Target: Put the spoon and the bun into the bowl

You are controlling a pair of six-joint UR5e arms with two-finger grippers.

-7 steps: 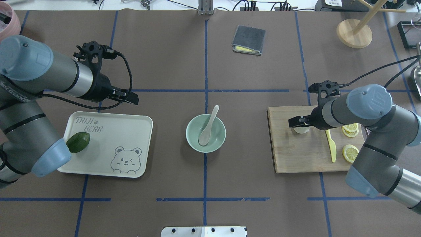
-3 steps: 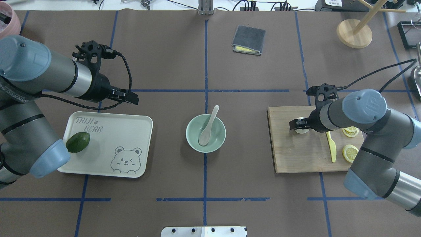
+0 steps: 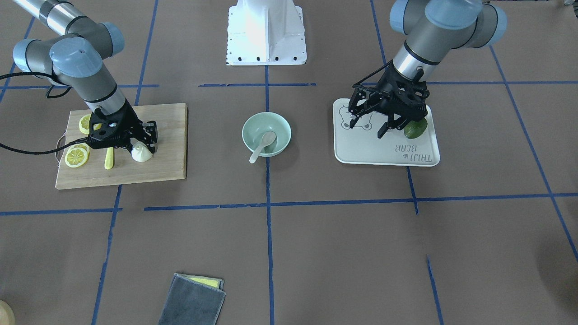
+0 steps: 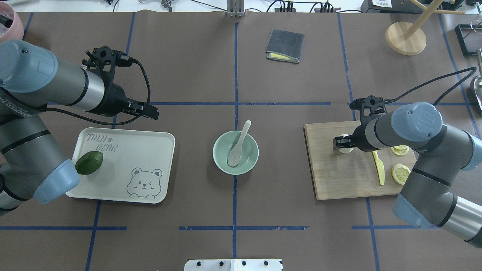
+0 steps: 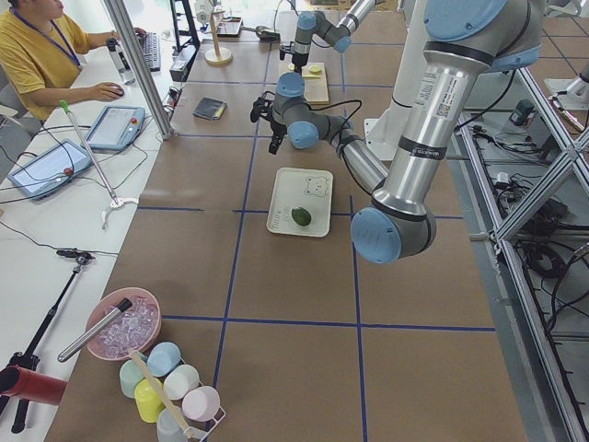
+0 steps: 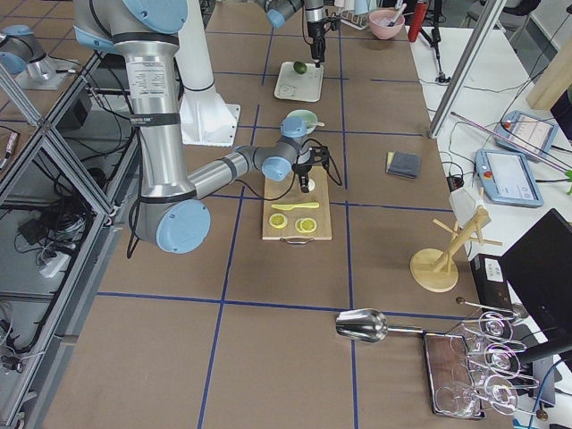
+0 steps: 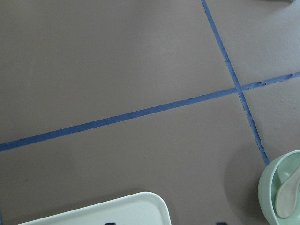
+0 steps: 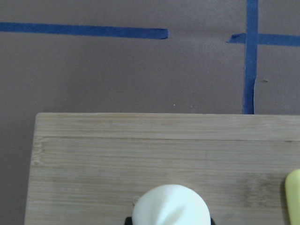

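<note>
Table [image 4: 188, 75]: flat brown paper surface, matte, crossed by blue tape lines.
Cutting board [image 4: 339, 177]: pale rectangular wooden board with visible grain, right of centre in the overhead view.
Tray [image 4: 150, 150]: off-white rectangular plastic tray with rounded corners and a bear drawing, left of centre in the overhead view.
Left gripper [image 3: 366, 126]: black two-finger gripper above the tray, its fingers spread wide with nothing between them; only the front-facing view shows this clearly.
Right gripper [image 3: 135, 141]: black, low over the board's upper half, its fingers on either side of the bun and apparently pinching it, though the contact sits at the very bottom edge of the right wrist view.
Bowl [image 4: 216, 150]: round, smooth, pale mint-green bowl at the centre of the table, on a blue line.
Spoon [image 4: 240, 143]: small off-white plastic spoon, rounded scoop down in the bowl, long axis slanting toward the upper right of the overhead frame, handle over the bowl's far rim.
Bun [image 3: 141, 153]: small cream-white pleated bun resting on the board, its peaked top tilted toward the gripper.
View differences: overhead, the gripper hides most of the bun; the front-facing view shows nearly all of it, and the left wrist view catches only the bowl's edge and the scoop at lower right.
</note>
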